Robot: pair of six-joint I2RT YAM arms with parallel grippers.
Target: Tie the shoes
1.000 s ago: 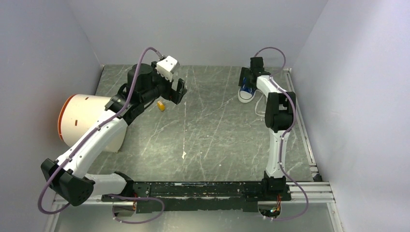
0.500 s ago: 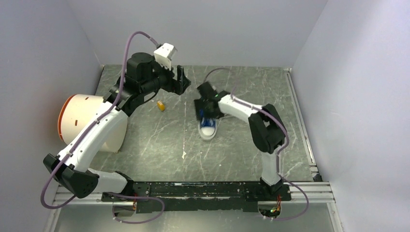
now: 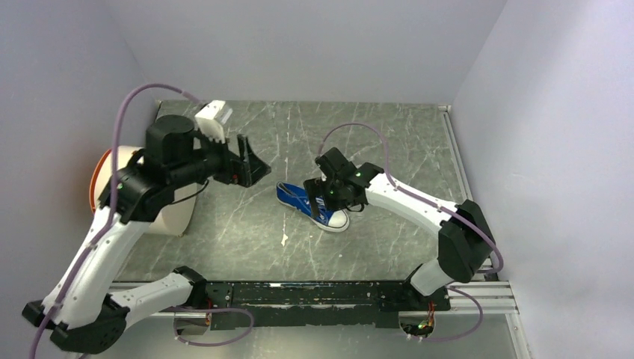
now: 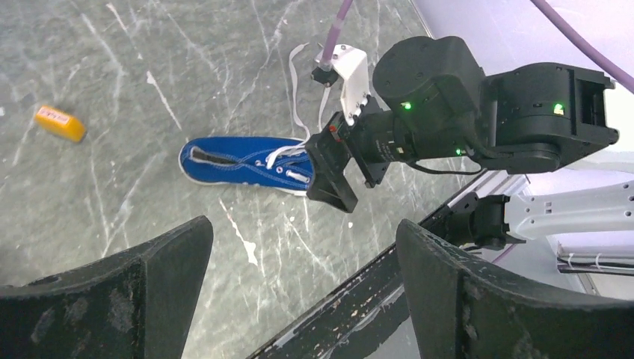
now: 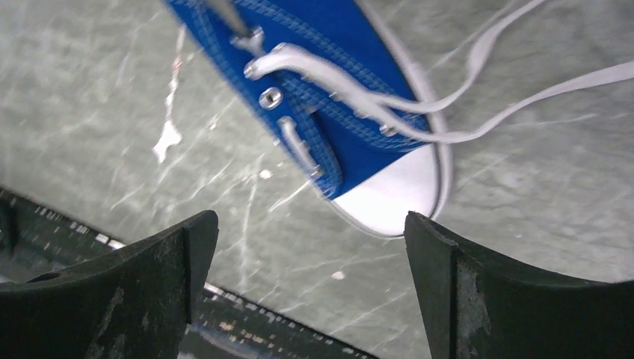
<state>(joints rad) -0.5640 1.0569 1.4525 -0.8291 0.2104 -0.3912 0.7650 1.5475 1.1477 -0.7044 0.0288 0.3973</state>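
The blue sneaker [image 3: 300, 199] lies in the middle of the table with its white toe cap [image 3: 338, 220] toward the near right. In the left wrist view the sneaker [image 4: 239, 161] has loose white laces [image 4: 294, 90] trailing behind it. My right gripper [image 3: 330, 197] hovers just above the toe end, open and empty. In its own view [image 5: 310, 221] the sneaker [image 5: 329, 90], toe cap [image 5: 389, 198] and untied laces [image 5: 478, 75] lie under the spread jaws. My left gripper [image 3: 252, 167] is open and empty in the air left of the shoe; its wrist view shows it [image 4: 303, 228] wide open.
A small yellow block [image 4: 60, 123] lies on the table left of the shoe; the top view hides it. A white cylinder with an orange rim [image 3: 173, 215] stands at the left edge. A black rail [image 3: 329, 295] runs along the near edge. Walls close in three sides.
The right gripper brought the sneaker from the far right corner to the table's middle, and it now lies slanted. The left arm swung back and nearer, toward the left.
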